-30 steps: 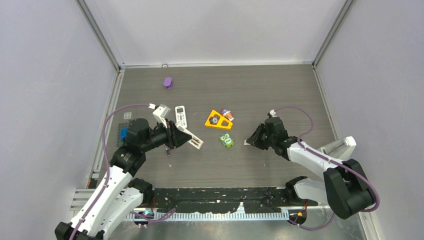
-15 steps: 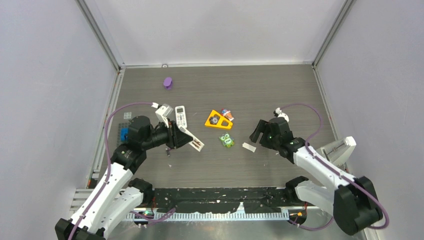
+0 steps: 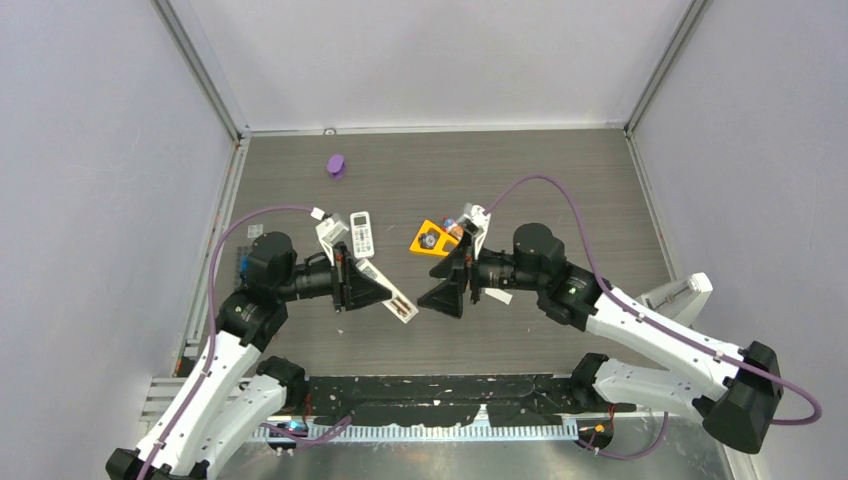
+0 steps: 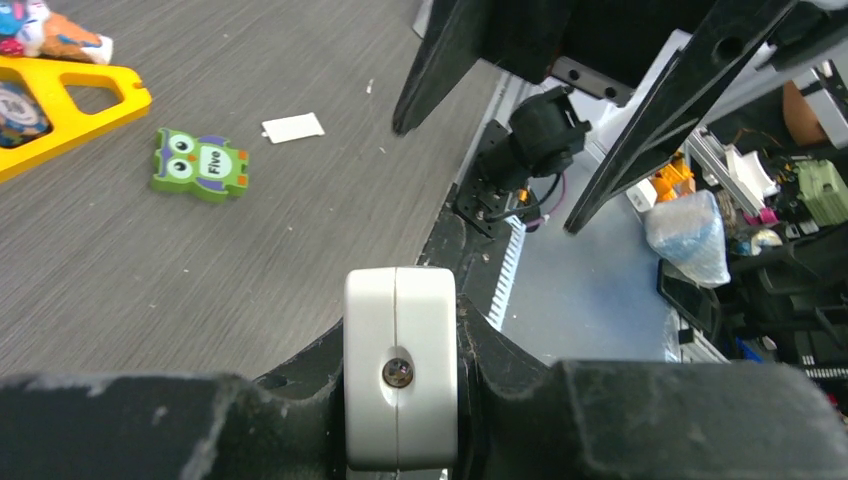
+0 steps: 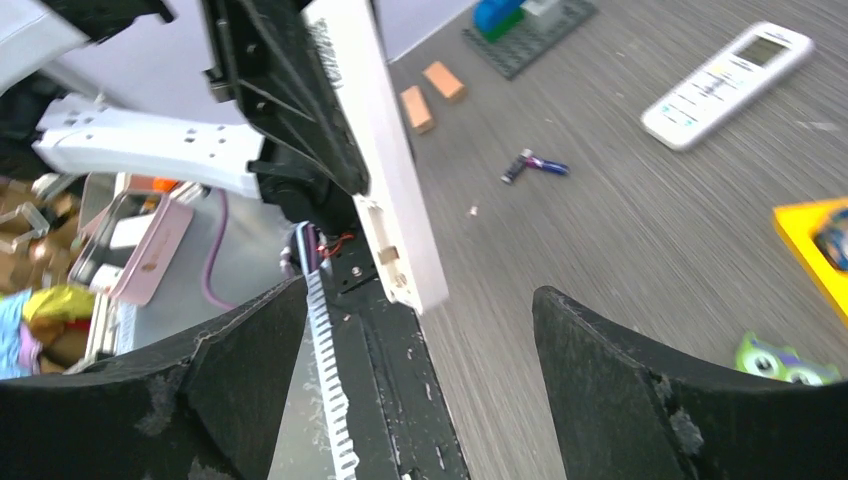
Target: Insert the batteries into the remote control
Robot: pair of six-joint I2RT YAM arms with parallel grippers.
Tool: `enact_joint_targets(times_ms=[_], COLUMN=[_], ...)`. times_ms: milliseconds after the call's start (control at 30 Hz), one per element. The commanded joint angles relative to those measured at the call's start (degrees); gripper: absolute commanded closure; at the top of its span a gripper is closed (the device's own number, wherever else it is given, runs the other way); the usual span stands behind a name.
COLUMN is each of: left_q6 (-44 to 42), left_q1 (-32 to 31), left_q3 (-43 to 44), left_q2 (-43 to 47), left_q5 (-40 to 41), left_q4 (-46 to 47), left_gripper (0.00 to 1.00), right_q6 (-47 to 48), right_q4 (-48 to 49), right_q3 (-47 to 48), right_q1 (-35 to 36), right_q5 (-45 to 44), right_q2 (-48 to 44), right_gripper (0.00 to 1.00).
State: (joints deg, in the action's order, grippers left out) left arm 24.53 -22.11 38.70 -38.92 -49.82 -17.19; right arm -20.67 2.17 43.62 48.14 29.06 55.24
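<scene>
My left gripper (image 3: 383,289) is shut on a white remote control (image 3: 396,300), held off the table with its free end pointing right. In the left wrist view the remote's end (image 4: 400,380) sits clamped at my left gripper (image 4: 400,405). My right gripper (image 3: 438,296) stands open just right of that free end, facing it. In the right wrist view the remote (image 5: 390,180) shows an open end with metal contacts, ahead of my right gripper (image 5: 430,400), which holds nothing. Two small batteries, one purple and one dark, lie on the table beyond it.
A second white remote (image 3: 361,233) lies on the table, with a yellow triangle toy (image 3: 428,240) to its right. A green owl block (image 4: 200,163) and a small white flat piece (image 4: 293,127) lie nearby. A purple object (image 3: 336,165) sits at the back.
My right gripper opened, left the small white piece on the table and swung left to face the held remote. The left arm shifted the remote slightly right.
</scene>
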Motion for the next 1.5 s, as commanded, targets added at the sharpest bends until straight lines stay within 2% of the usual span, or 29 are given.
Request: enact_joint_targets(times_ms=[0,167,300,367,400,500,533,600,667,767,833,900,933,1033,1067,1167,1200,1233,1267,1333,1400,1467], left_q6=[-0.62,1.54,2.71,3.16,3.58,5.45,6.52,7.87,10.02,14.22,17.74,21.13,22.93,24.39,24.42,23.87,23.35,22.30,20.61,16.28,11.01,6.99], left_q1=[-0.15,-0.21,-0.22,-0.19,-0.24,-0.21,-0.21,-0.17,-0.13,-0.13,-0.12,-0.13,-0.13,-0.13,-0.13,-0.13,-0.14,-0.13,-0.13,-0.17,-0.13,-0.13], left_q3=[2.32,1.49,0.73,0.44,0.25,-0.28,-0.52,-0.80,-0.75,1.94,2.33,1.07,0.36,0.18,0.31,-0.15,-0.34,-0.20,0.41,3.49,5.91,7.15], left_q2=[2.16,4.05,5.54,6.14,6.47,7.29,7.61,8.28,9.13,10.80,11.76,12.92,13.40,13.37,13.08,12.03,11.86,11.69,11.82,12.68,14.30,16.67], left_q5=[-6.31,-7.69,-8.05,-7.87,-7.65,-7.31,-7.23,-6.75,-4.62,6.52,11.09,12.63,12.72,12.78,12.56,11.36,11.56,12.66,14.60,22.11,32.82,45.36], left_q4=[1.99,4.09,5.63,6.33,6.73,8.87,10.16,11.86,13.22,9.71,11.08,15.61,19.37,21.28,21.23,22.57,22.55,21.61,18.97,10.59,1.74,-4.34], left_gripper=[1.00,1.00,1.00,1.00,1.00,0.99,0.97,0.88,0.74,0.48,0.46,0.53,0.58,0.92,1.00,1.00,1.00,1.00,1.00,1.00,1.00,1.00], right_q6=[6.77,12.72,13.24,12.78,12.51,10.25,9.19,7.54,5.30,0.58,-6.12,-9.38,-9.96,-12.34,-12.97,-15.08,-15.09,-14.55,-14.13,-12.16,-9.45,-6.39], right_q4=[2.62,-3.11,-5.42,-5.37,-4.93,-2.80,-2.67,-0.05,2.12,7.94,14.86,19.52,20.30,20.70,21.32,22.22,21.26,20.53,19.15,18.10,15.91,10.94], right_q3=[4.54,10.56,13.02,13.59,13.86,13.96,13.91,13.68,13.31,11.41,9.48,8.68,8.81,9.66,9.70,10.14,10.46,11.10,11.30,9.85,8.30,8.99], right_q1=[4.41,9.35,10.72,10.87,10.90,10.92,10.92,10.88,10.81,10.71,10.53,10.52,10.45,10.16,10.03,9.87,9.72,9.57,9.16,8.26,7.50,7.27], right_q5=[6.92,9.10,8.82,9.17,9.44,10.04,10.00,10.07,9.49,6.08,6.51,7.32,7.79,8.72,9.35,11.24,11.44,11.34,10.74,6.65,-0.05,-7.48], right_q2=[4.50,10.73,14.24,15.54,16.11,17.46,17.84,18.13,18.01,17.33,16.91,16.93,17.20,17.73,17.80,18.44,18.65,18.97,19.00,18.02,16.32,15.93], right_gripper=[0.11,0.12,0.20,0.31,0.40,0.56,0.64,0.74,0.82,0.92,0.94,0.95,0.95,0.93,0.93,0.86,0.68,0.58,0.40,0.22,0.14,0.12])
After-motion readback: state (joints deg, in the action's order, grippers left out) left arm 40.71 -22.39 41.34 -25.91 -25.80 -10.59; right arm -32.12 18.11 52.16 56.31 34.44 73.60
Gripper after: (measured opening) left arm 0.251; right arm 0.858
